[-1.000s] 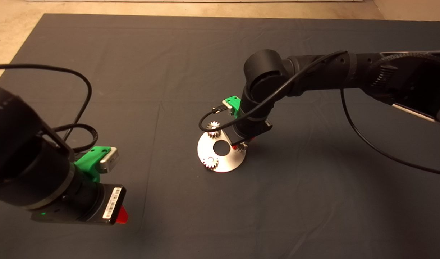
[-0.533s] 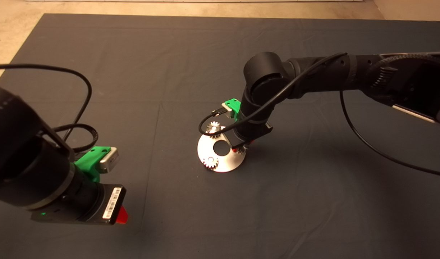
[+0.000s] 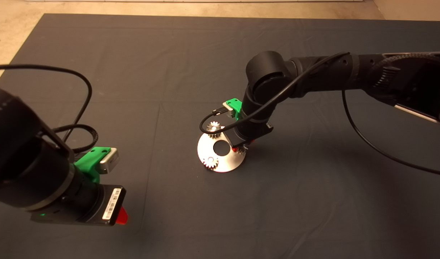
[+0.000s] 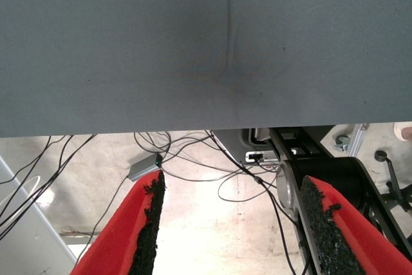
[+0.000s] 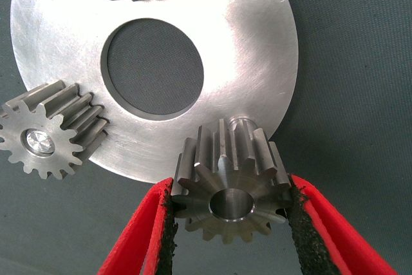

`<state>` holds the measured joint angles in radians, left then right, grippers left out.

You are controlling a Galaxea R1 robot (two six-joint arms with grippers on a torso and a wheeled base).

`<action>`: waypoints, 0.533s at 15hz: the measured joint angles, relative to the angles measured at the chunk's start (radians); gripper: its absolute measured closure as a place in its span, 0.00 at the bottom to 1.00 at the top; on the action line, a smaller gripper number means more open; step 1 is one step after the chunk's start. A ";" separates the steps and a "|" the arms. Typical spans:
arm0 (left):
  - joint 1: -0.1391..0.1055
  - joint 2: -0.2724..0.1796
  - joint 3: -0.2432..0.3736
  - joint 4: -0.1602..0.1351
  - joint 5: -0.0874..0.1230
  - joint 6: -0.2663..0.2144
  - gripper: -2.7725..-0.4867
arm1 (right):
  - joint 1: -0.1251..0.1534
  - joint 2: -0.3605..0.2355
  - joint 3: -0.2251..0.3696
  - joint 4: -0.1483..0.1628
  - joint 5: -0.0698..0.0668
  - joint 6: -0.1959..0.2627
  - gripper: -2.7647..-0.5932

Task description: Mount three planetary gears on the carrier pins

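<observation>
I have the third gear (image 5: 230, 188) clamped between the right gripper's (image 5: 230, 214) pads, held tilted just above the last free pin (image 5: 239, 121) at the right edge of the carrier plate (image 5: 257, 49); the other two gears (image 3: 214, 129) (image 3: 210, 162) already sit on their pins. Next, I reckon, I must level it, line its hole over the stud and lower. My left gripper (image 4: 228, 223) waits at the near left, fingers apart and empty.

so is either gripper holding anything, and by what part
The right gripper holds a gear by its toothed rim, one pad on each side. The left gripper is open and empty.
</observation>
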<state>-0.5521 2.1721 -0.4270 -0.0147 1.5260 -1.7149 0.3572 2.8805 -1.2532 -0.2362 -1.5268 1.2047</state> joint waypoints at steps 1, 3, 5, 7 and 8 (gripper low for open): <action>0.000 0.000 0.003 0.000 0.000 0.000 0.58 | 0.000 0.000 0.000 0.000 0.000 0.000 0.77; 0.000 0.000 0.004 0.000 0.000 0.000 0.58 | 0.000 0.000 -0.007 0.002 0.001 0.000 0.77; 0.000 0.000 0.004 0.000 0.000 0.000 0.58 | 0.001 0.000 -0.014 0.003 0.004 -0.003 0.78; 0.000 0.000 0.004 0.000 0.000 0.000 0.58 | 0.001 0.000 -0.017 0.004 0.005 -0.003 0.78; 0.000 0.000 0.004 0.000 0.000 0.000 0.58 | 0.001 0.000 -0.020 0.004 0.005 -0.003 0.78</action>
<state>-0.5521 2.1721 -0.4228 -0.0147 1.5260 -1.7149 0.3583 2.8806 -1.2728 -0.2317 -1.5217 1.2017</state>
